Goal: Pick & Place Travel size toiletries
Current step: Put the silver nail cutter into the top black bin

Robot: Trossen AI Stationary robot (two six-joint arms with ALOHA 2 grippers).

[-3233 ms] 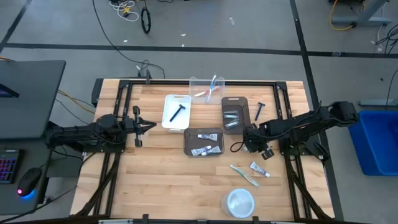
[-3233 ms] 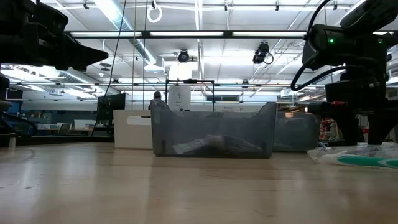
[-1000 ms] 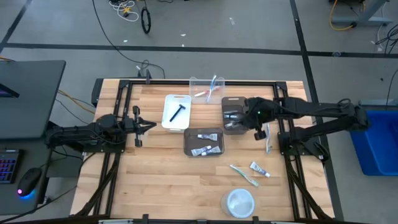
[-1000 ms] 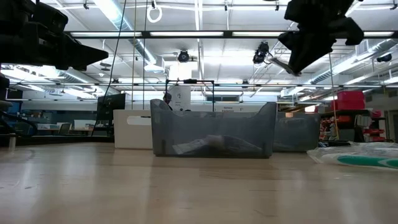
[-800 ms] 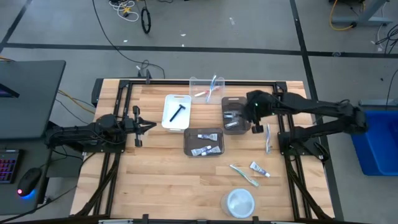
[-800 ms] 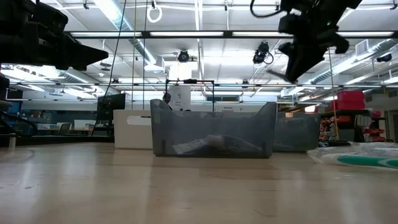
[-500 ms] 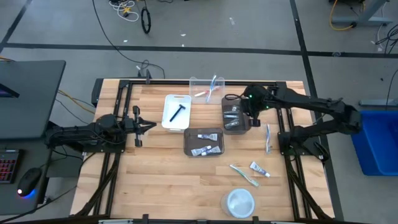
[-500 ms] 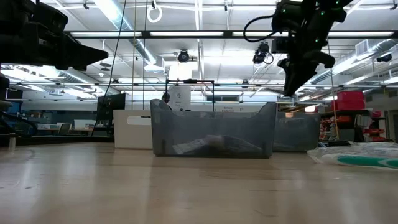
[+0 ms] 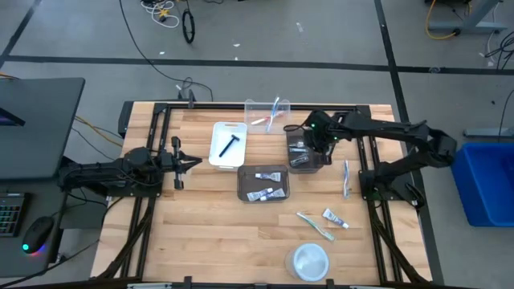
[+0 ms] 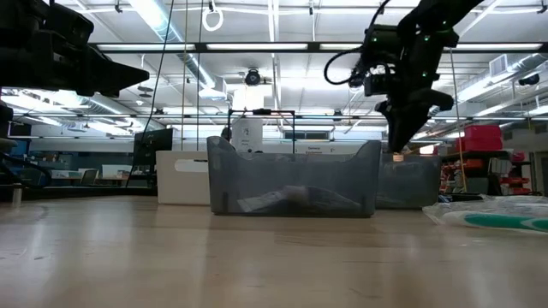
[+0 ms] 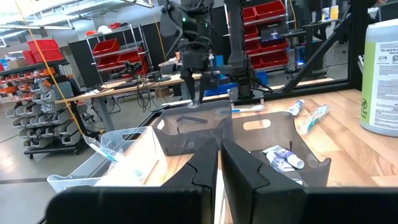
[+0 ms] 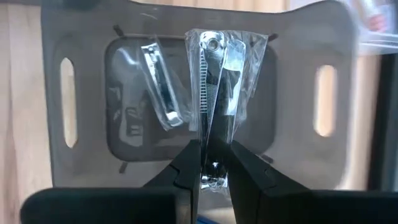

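My right gripper (image 9: 315, 138) hangs over the far right dark grey bin (image 9: 303, 152), shut on a slim silvery item in a clear wrapper (image 12: 214, 81). In the low view the gripper (image 10: 396, 141) stands just above that bin's rim (image 10: 413, 162). One more wrapped silvery item (image 12: 158, 87) lies on the bin's floor. My left gripper (image 9: 193, 163) waits at the table's left, level and shut (image 11: 217, 158). My right gripper pinches one end of the wrapped silvery item (image 12: 212, 149) between its two fingers (image 12: 244, 165). The fingers point steeply down from above. The item sticks out past the fingertips along their line and hangs clear above the bin's floor.
A white bin with a black razor (image 9: 228, 144), a clear bin with toothbrushes (image 9: 267, 115) and a dark grey bin with small tubes (image 9: 263, 183) stand mid-table. A toothbrush (image 9: 346, 178), another toothbrush (image 9: 315, 225), a small tube (image 9: 336, 217) and a round white dish (image 9: 309, 261) lie near right.
My right gripper has carried the wrapped item toward the table's left and far edge and has risen, from beside the far right grey bin to over it. It has rolled a little on the way and has closed further.
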